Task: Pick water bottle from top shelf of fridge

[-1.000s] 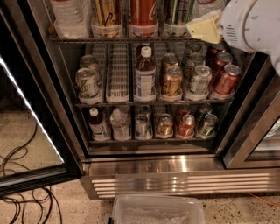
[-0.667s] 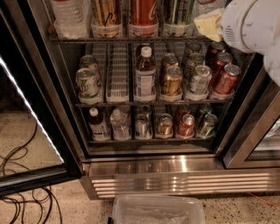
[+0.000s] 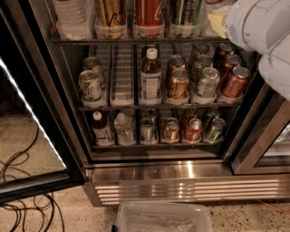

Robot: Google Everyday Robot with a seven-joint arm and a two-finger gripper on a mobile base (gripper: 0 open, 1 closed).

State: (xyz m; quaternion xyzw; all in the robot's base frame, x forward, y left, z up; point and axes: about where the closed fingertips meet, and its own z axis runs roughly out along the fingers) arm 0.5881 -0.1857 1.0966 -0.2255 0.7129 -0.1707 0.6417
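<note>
Well, the water bottle [image 3: 72, 18] stands far left of the gripper [image 3: 216, 21], whose state I cannot tell; clear cups [image 3: 111, 31] hold cans [image 3: 148, 10].

The water bottle [image 3: 72, 16], clear and ribbed, stood upright at the left end of the top shelf [image 3: 129, 41], its upper part out of view. The fridge [image 3: 181, 174] stood open, steel grille below. The pale gripper [image 3: 218, 20] hung at the shelf's right end.

Floor [image 3: 31, 136]: speckled, pale.
Cables [image 3: 18, 206]: black, looped at left.
Bin [image 3: 163, 218]: clear plastic, just before the fridge [image 3: 158, 172] base.
Gripper [image 3: 216, 20]: upper right, by top shelf [image 3: 136, 41].
</note>
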